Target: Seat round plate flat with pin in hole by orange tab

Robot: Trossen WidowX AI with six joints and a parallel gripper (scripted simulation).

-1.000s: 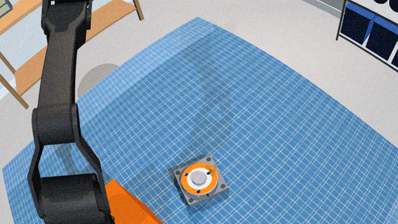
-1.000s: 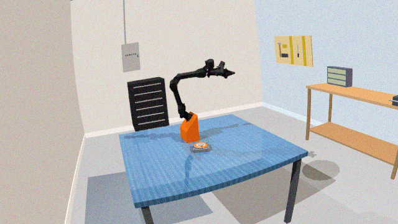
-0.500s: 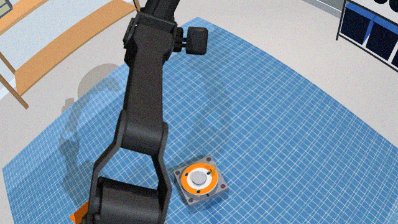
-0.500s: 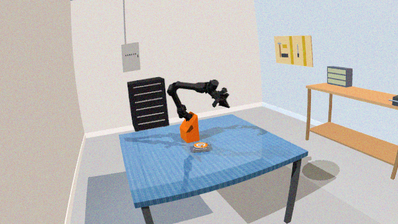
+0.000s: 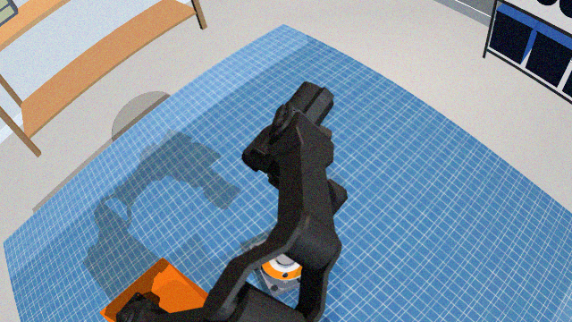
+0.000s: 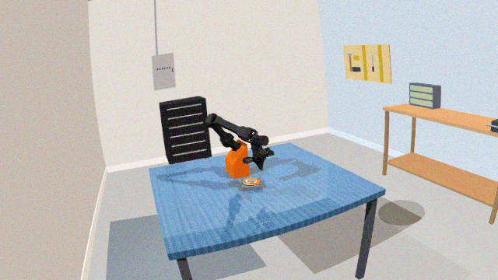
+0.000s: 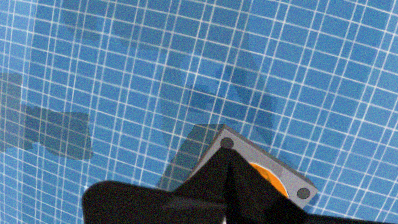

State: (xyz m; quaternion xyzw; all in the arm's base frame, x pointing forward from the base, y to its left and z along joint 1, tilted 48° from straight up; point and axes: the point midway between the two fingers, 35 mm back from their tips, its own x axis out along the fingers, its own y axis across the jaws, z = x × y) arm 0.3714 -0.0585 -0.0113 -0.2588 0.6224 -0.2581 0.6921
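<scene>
The round plate (image 5: 273, 271) (image 6: 251, 180) (image 7: 271, 180), an orange and white ring, sits around the grey post (image 5: 283, 259) on the square grey base (image 5: 286, 286) (image 6: 251, 188) (image 7: 245, 150). In the top view the arm covers much of the plate. The orange tab, its hole and the pin cannot be made out, nor can the plate's tilt. My gripper (image 6: 261, 168) (image 7: 225, 155) is shut and empty. It points down, above the table and clear of the plate. In the wrist view its fingers hide much of the base and plate.
The blue gridded table (image 5: 402, 179) (image 6: 202, 214) (image 7: 325, 75) carries the base. The orange arm mount (image 5: 179, 291) (image 6: 236, 165) stands close beside the base. The black arm (image 5: 308, 179) (image 6: 233, 126) arches over the base in the top view.
</scene>
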